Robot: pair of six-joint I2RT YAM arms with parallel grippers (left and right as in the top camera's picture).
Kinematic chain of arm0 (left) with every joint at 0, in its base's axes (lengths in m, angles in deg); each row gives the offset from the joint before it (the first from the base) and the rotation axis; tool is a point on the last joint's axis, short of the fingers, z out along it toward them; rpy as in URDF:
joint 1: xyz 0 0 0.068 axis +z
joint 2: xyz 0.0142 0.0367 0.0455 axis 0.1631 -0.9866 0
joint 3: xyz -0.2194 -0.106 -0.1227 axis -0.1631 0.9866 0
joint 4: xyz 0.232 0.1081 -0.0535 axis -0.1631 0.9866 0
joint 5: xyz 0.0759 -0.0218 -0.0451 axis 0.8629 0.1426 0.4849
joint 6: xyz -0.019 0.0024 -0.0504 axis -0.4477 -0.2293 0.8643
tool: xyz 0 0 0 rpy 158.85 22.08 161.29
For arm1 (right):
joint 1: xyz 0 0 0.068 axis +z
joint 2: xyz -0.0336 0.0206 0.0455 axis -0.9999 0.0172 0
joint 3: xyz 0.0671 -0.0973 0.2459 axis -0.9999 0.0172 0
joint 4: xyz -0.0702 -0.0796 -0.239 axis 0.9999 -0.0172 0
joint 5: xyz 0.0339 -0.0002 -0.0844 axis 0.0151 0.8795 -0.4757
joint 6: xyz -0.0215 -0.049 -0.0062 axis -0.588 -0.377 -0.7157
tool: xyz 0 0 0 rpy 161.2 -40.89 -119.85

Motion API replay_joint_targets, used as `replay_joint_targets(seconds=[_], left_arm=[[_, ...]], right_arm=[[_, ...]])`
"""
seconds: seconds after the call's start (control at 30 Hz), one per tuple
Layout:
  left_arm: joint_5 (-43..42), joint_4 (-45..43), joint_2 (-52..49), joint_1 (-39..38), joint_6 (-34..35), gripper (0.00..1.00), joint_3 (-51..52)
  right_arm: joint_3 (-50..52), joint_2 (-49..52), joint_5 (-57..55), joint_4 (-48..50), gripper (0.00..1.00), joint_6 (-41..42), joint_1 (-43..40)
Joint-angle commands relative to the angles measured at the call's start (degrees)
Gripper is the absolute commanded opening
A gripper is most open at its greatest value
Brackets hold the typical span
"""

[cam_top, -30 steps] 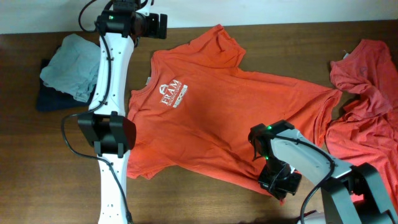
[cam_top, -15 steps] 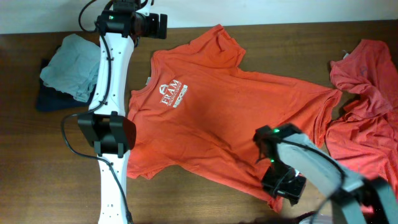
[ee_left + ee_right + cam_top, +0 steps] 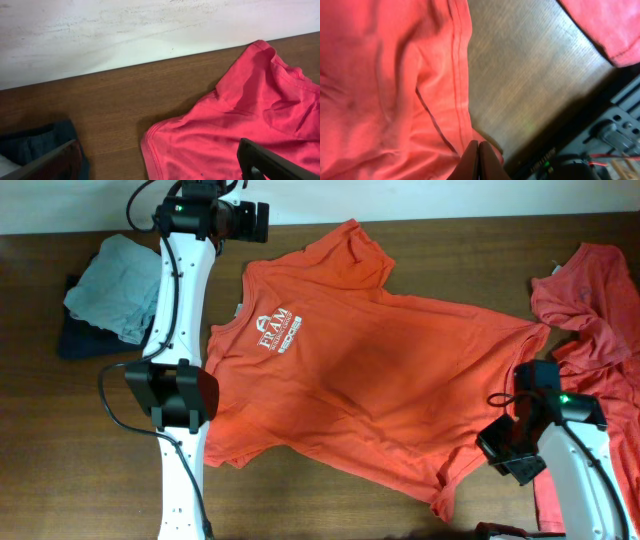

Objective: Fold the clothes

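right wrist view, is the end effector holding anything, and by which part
Cannot tell: the right end effector is shut at the hem of the T-shirt, but no pinched fabric shows.

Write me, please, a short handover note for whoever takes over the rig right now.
Left gripper: open, holding nothing, at the far edge of the table, near the spread T-shirt's sleeve.
Right gripper: shut, tips at that shirt's hem by its lower right corner; whether it pinches cloth is unclear.
Second T-shirt: crumpled at the table's right edge.
Done: one shirt laid out logo up, wrinkled.
Left: all folds on both shirts.
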Motion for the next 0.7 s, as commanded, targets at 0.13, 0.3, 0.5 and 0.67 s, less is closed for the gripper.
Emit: replay_joint_targets(seconds=[0.13,0.3,0.5,0.67], left_arm=[[-0.4,-0.1,0.6,0.2,0.6,0.99,-0.2],[-0.4,-0.1,0.6,0.3,0.6,0.99,-0.2],[-0.4,-0.1,0.6,0.2,0.6,0.99,-0.2],[-0.4,-0.1,0.6,0.2,0.6,0.99,-0.2]], right_arm=[[-0.6,5.5,2.1,3.8,0.04,-5.4,-2.5],[0.6,10.4,8.7,9.6,0.04,-10.0,-2.5],[2.0,14.1,8.7,13.4,0.04,-10.0,-2.5],[2.1,14.8,7.6,14.2,0.04,-9.9,-2.5]])
